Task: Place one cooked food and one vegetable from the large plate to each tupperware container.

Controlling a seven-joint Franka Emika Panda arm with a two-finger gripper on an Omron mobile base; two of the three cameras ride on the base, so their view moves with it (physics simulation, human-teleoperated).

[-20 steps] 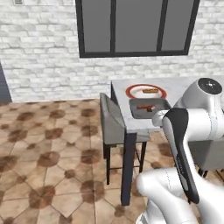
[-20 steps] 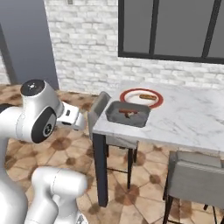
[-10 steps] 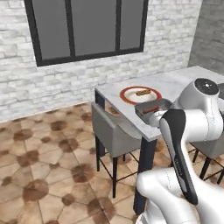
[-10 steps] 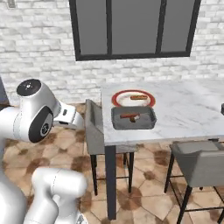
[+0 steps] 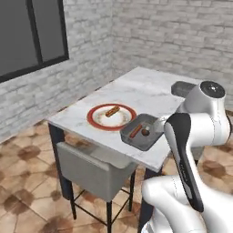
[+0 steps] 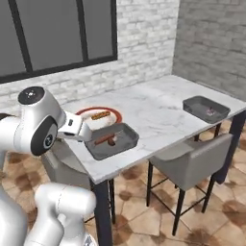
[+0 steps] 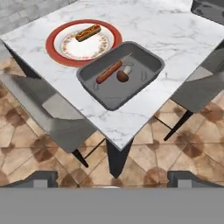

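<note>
The gripper (image 7: pixel 112 177) is hanging in the air off the near corner of the marble surface (image 7: pixel 175 35), above the tiled floor (image 7: pixel 144 153), its fingers (image 7: pixel 41 177) spread wide and gripping nothing. On the surface, the large plate (image 7: pixel 59 59) is sitting near the left edge, carrying a hot dog (image 7: pixel 87 32). Just beside the plate, toward the near corner, the nearer tupperware container (image 7: pixel 109 98) is lying with a red sausage (image 7: pixel 109 72) and a small brown mushroom (image 7: pixel 123 76) inside, the two close together. The second tupperware container (image 6: pixel 206 109) is resting well apart, at the far right end of the surface, with something small in it that is too blurred to name. A grey chair (image 7: pixel 48 113) is standing tucked against the left side.
</note>
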